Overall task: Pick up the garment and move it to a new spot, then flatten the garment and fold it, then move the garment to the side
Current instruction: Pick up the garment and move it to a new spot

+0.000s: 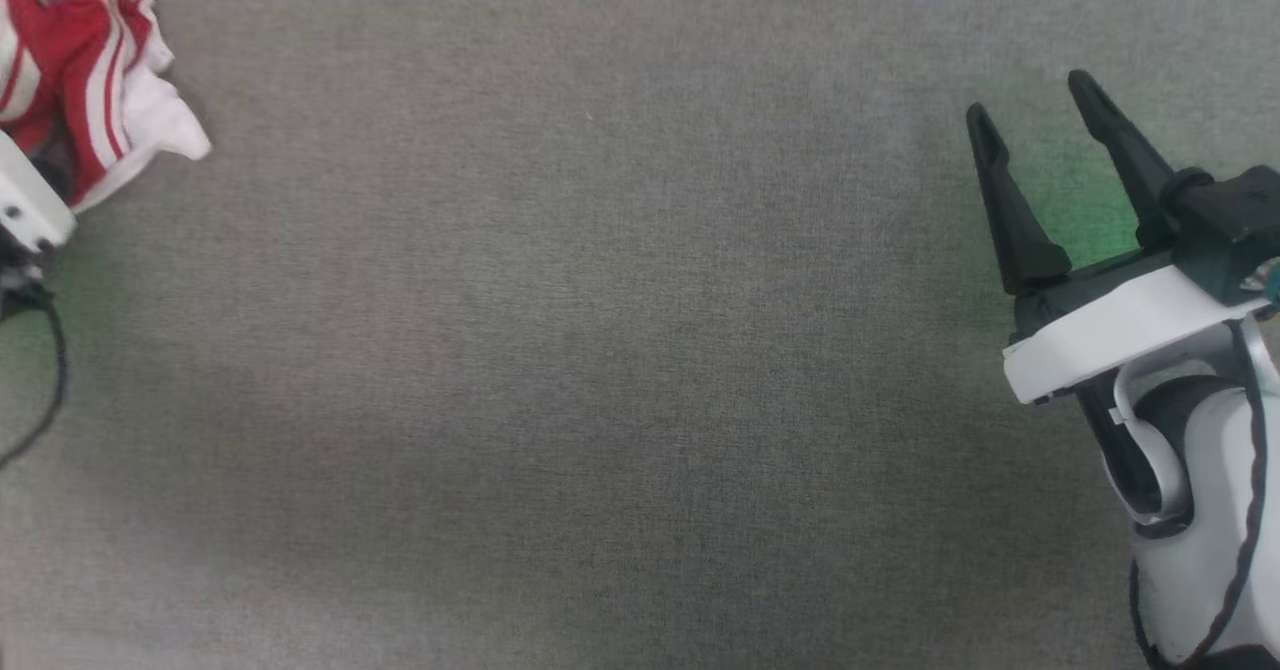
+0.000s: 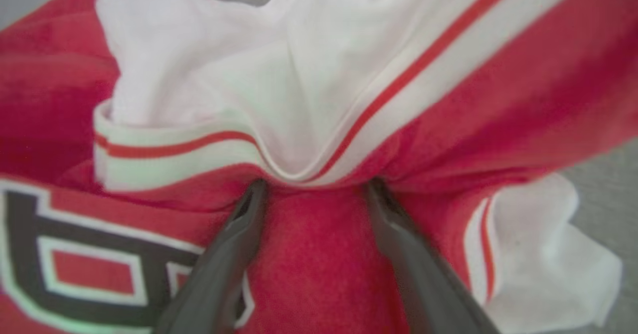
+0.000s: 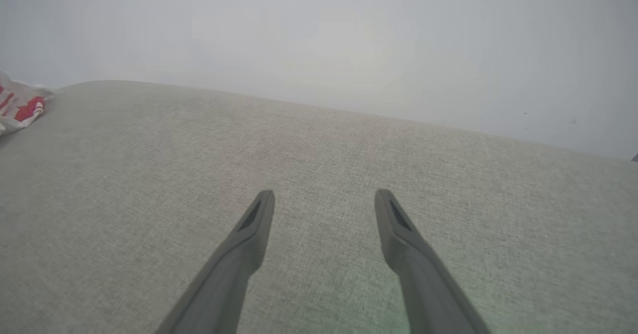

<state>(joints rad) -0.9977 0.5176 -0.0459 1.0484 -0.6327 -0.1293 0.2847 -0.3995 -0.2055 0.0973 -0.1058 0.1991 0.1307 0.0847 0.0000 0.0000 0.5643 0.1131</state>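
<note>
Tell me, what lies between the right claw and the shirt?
Nothing but bare grey fabric lies between the right claw and the shirt, as the head view shows.

Grey cloth surface (image 1: 600, 350) lies open; bunched garment (image 1: 100, 80) blocks its upper-left corner.

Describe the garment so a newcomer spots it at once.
Take the wide grey fabric surface and look to its upper left in the head view. The garment lies crumpled there, red with white sleeves and striped trim, vivid against the plain grey.
</note>
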